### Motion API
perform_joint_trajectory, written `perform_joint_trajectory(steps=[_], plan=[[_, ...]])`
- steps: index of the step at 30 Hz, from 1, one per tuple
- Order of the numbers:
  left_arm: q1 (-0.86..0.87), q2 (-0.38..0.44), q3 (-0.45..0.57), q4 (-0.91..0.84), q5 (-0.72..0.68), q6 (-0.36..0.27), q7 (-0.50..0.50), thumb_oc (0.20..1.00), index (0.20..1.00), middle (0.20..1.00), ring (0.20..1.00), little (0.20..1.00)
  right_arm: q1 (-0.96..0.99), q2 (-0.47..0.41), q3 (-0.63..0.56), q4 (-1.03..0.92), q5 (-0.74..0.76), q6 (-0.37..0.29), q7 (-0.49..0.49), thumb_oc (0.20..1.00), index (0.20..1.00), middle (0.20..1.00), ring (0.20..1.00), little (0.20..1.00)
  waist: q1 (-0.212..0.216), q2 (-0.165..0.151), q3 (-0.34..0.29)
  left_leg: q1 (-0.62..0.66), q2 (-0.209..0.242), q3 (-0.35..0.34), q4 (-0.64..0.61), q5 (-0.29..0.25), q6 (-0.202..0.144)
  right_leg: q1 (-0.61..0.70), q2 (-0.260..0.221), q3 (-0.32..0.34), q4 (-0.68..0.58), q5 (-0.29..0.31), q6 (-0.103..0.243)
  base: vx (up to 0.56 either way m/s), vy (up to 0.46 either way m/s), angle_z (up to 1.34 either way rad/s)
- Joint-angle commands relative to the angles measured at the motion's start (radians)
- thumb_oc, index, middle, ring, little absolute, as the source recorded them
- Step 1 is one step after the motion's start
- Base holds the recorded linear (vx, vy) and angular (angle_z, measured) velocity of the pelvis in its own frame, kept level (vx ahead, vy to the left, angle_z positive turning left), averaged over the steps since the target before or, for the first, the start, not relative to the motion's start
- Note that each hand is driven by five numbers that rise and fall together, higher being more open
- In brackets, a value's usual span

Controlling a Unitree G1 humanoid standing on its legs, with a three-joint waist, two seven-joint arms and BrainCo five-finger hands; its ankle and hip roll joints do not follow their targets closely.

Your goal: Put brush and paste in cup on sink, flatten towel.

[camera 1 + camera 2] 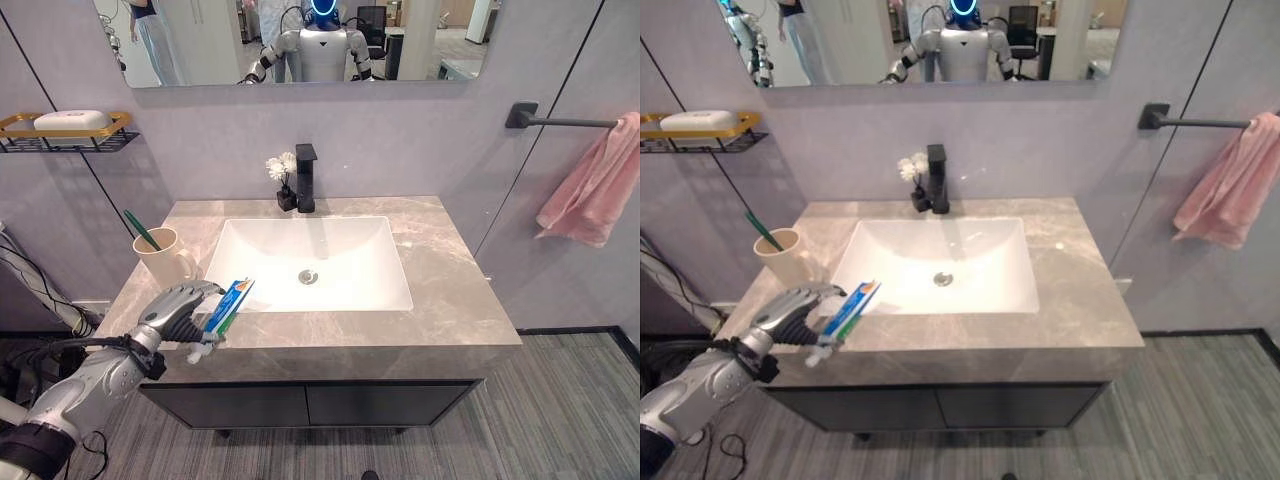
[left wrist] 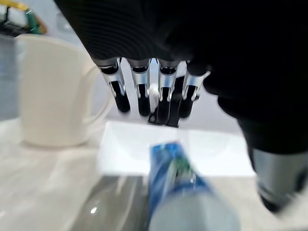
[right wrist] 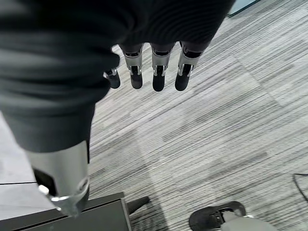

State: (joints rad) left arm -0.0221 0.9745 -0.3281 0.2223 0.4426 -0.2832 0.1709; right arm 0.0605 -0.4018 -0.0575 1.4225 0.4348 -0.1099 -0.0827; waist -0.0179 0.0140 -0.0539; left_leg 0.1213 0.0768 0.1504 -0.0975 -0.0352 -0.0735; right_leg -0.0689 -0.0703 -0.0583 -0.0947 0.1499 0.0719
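The step in hand is judged to be the transfer of the paste to the cup. At the near left edge of the grey marble counter, the left hand is open around a blue-and-white toothpaste tube. The fingers are stretched out, clear of the tube body, and the thumb lies on the far side, as the left wrist view also indicates. The tube points up and away toward the white rectangular basin, with its white cap end low at the counter edge. Whether the cap end touches the counter cannot be told.

Just beyond the hand stands the cream ceramic mug, upright, handle toward the basin. The green-handled toothbrush already leans inside it, so the brush part appears done.

The next move calls for lifting the tube, carrying it over the mug rim and tipping it upright so it drops in beside the brush without knocking the mug.

Farthest off, the pink towel hangs bunched on the black wall rail, not yet flattened.

The right hand hangs over the striped grey floor, fingers relaxed and holding nothing.
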Motion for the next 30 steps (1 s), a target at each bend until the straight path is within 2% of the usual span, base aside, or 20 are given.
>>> perform_joint_trajectory(steps=[1, 9, 16, 30], plan=[[-0.042, -0.019, 0.094, -0.020, 0.007, 0.001, 0.012, 1.000, 1.000, 1.000, 1.000, 1.000, -0.045, 0.000, 0.005, 0.046, -0.010, -0.010, -0.009, 1.000, 1.000, 1.000, 1.000, 1.000, -0.019, -0.003, 0.006, -0.016, 0.020, -0.033, 0.010, 0.023, -0.011, 0.064, -0.086, 0.038, 0.007, -0.031, 0.100, 0.00, 0.000, 0.00], [-0.004, -0.054, 0.092, -0.008, 0.029, 0.016, 0.001, 1.000, 1.000, 1.000, 1.000, 1.000, -0.047, -0.001, 0.004, 0.031, -0.015, -0.012, -0.013, 1.000, 1.000, 1.000, 1.000, 1.000, -0.016, 0.008, 0.015, -0.019, 0.020, -0.036, 0.010, 0.026, -0.012, 0.066, -0.085, 0.032, 0.007, -0.037, 0.096, 0.00, 0.000, 0.00], [-0.016, -0.079, 0.046, 0.023, 0.038, 0.024, -0.018, 1.000, 1.000, 1.000, 1.000, 1.000, -0.046, -0.001, 0.011, 0.023, -0.024, -0.010, -0.016, 1.000, 1.000, 1.000, 1.000, 1.000, -0.018, 0.018, 0.020, -0.028, 0.020, -0.043, 0.010, 0.032, -0.013, 0.062, -0.081, 0.027, 0.007, -0.039, 0.092, 0.00, 0.000, 0.00], [-0.012, -0.088, 0.004, 0.061, 0.055, 0.023, -0.034, 1.000, 1.000, 1.000, 1.000, 1.000, -0.043, 0.005, 0.016, 0.038, -0.026, -0.010, -0.020, 1.000, 1.000, 1.000, 1.000, 1.000, -0.016, 0.015, 0.020, -0.029, 0.022, -0.041, 0.010, 0.031, -0.013, 0.062, -0.078, 0.027, 0.007, -0.041, 0.090, 0.00, 0.000, 0.00]])
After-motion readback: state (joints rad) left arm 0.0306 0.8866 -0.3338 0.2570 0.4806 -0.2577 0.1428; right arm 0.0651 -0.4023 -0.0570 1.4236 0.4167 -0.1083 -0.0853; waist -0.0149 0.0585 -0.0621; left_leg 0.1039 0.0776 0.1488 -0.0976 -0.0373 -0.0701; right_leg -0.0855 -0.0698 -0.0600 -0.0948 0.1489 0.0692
